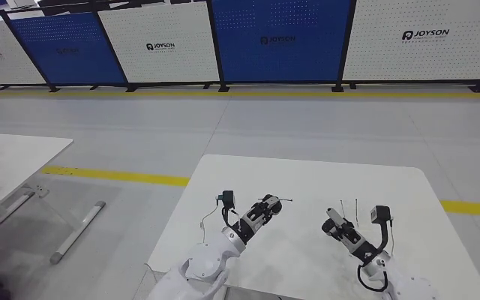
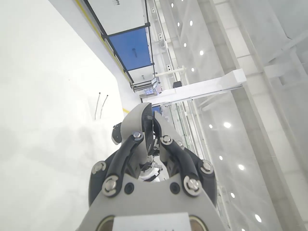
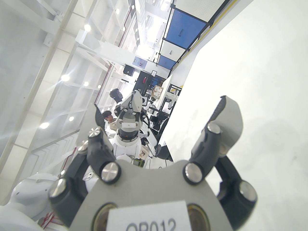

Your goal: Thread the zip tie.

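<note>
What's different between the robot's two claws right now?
The left gripper is shut and seems to pinch a thin black zip tie; the right gripper is open and holds nothing. The right gripper is close beside two loose zip ties on the table; the left gripper is farther from them. Both share the same grey-and-black build.

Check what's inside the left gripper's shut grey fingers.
In the top view, a thin black zip tie sticks out past the tips of the left gripper. The grey fingers press together, so the stretch clamped between their black pads is hidden.
</note>
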Robot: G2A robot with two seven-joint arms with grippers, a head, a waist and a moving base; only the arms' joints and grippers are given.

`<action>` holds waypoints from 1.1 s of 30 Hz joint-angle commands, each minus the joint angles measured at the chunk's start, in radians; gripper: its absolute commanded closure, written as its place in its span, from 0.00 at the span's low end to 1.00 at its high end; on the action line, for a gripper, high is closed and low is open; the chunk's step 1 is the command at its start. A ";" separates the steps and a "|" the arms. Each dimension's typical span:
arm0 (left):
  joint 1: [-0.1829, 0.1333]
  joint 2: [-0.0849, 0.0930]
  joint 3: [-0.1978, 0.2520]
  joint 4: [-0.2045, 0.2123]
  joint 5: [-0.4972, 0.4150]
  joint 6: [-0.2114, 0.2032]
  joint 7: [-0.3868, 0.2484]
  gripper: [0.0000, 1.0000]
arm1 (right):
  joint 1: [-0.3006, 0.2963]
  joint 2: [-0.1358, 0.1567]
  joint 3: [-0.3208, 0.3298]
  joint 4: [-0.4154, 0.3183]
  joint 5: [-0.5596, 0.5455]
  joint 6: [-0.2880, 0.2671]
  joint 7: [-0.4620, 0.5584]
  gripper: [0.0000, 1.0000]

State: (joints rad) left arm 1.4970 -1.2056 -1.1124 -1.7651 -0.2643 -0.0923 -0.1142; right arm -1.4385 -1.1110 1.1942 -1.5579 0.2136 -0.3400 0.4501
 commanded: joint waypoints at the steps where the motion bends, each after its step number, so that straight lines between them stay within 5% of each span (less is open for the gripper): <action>1: 0.000 0.000 0.000 -0.001 -0.002 -0.001 -0.001 1.00 | 0.000 0.000 0.000 0.000 0.000 0.000 0.000 0.00; 9: 0.000 0.000 0.002 0.003 0.001 0.002 -0.002 1.00 | 0.000 0.000 0.000 0.000 0.000 0.000 0.000 0.00; 19: -0.025 -0.010 0.052 0.109 0.094 0.034 0.045 1.00 | 0.000 0.000 0.000 0.000 0.000 0.000 0.000 0.00; 33: -0.027 -0.010 0.057 0.108 0.101 0.033 0.030 1.00 | 0.000 0.000 0.000 0.000 0.000 0.000 0.000 0.00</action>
State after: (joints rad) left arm 1.4712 -1.2154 -1.0585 -1.6566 -0.1682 -0.0585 -0.0735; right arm -1.4385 -1.1110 1.1942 -1.5579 0.2136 -0.3400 0.4501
